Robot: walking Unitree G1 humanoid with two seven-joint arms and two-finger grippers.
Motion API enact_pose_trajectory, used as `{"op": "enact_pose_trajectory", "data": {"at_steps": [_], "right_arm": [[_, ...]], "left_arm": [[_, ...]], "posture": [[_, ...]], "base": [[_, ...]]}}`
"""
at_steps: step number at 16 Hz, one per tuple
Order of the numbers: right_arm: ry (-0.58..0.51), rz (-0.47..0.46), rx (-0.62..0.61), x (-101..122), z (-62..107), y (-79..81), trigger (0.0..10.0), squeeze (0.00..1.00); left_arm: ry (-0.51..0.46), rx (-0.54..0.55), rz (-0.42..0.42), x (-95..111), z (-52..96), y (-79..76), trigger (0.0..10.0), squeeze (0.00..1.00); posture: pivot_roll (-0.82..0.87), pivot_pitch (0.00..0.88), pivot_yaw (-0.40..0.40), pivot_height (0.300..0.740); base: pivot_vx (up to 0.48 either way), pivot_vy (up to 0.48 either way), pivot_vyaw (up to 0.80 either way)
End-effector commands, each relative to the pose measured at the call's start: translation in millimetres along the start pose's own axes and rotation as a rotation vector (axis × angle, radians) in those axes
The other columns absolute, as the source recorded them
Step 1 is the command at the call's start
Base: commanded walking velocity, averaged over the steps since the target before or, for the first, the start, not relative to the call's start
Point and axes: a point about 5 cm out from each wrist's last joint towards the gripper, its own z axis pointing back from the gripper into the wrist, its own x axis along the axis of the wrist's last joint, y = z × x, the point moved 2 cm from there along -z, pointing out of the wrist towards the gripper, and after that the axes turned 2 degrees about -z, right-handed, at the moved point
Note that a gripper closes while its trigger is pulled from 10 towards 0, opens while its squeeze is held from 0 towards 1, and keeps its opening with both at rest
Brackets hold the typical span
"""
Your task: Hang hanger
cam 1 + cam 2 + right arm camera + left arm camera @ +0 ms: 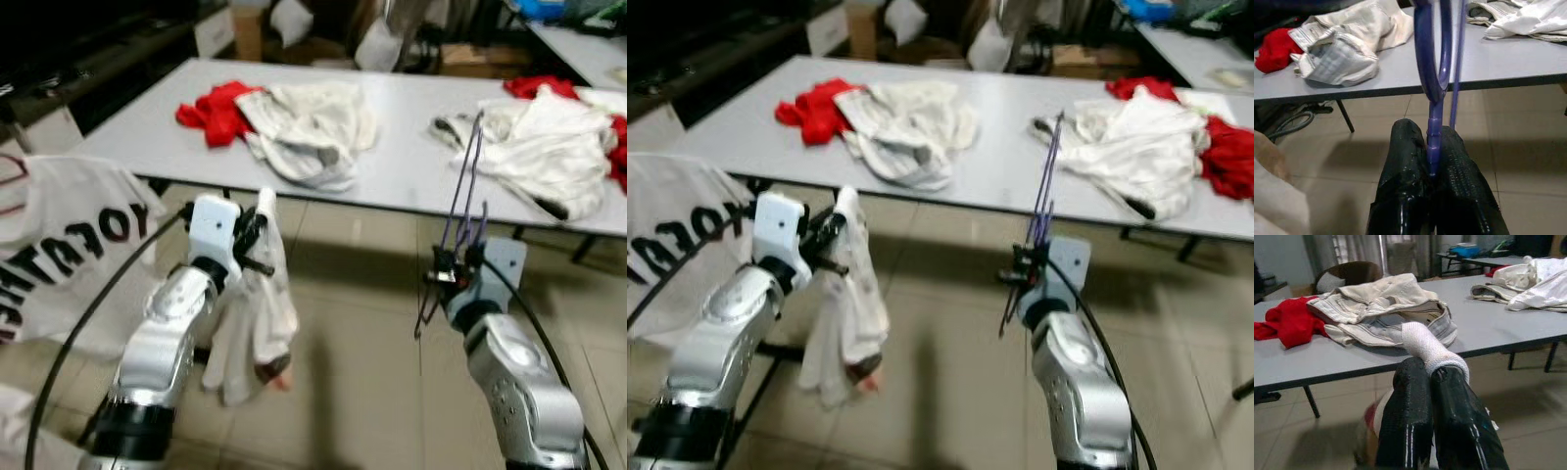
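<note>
we stand at the near side of a long grey table, both arms raised over the tiled floor. our right gripper is clenched on the thin purple wire hanger, the 2 black fingers pinching its shaft so the loop stands upright above the wrist and leans toward the table's near edge. our left gripper is squeezed tight on a cream-white garment, which hangs limp below the fingers at left, clear of the table.

on the table lie a crumpled red cloth at far left, a pile of cream clothing beside it, and another white heap at right.

we judge the hanger's grip slender: held on a thin shaft, it could twist or slip between the fingers when we try to hook it. the dangling garment could also swing and snag the wire if the arms come together, or slide out of the left pinch.
</note>
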Motion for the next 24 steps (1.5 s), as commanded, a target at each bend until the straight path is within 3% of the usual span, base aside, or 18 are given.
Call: {"op": "enact_pose_trajectory", "data": {"at_steps": [1,3,8,24], "right_arm": [[-0.008,-0.013,0.02,3,-0.8,6.7,10.0,0.0],[-0.025,-0.013,0.026,6,-1.4,8.5,10.0,0.0],[-0.043,0.041,0.092,13,-5.3,18.2,10.0,0.0],[-0.046,0.087,0.16,18,-7.4,22.8,10.0,0.0]], "left_arm": [[-0.012,0.011,-0.002,5,0.6,5.0,10.0,0.0],[0.009,0.024,-0.037,4,-0.5,4.9,10.0,0.0],[-0.037,0.049,-0.007,12,-4.1,11.6,10.0,0.0],[-0.058,0.056,0.012,21,-7.9,17.8,10.0,0.0]], "posture": [[-0.08,0.0,0.015,0.74],[-0.07,0.0,0.015,0.74],[-0.07,0.0,0.014,0.74],[-0.07,0.0,0.015,0.74]], "base": [[0.0,0.0,0.0],[0.0,0.0,0.0],[0.0,0.0,0.0],[0.31,0.0,-0.03]]}}
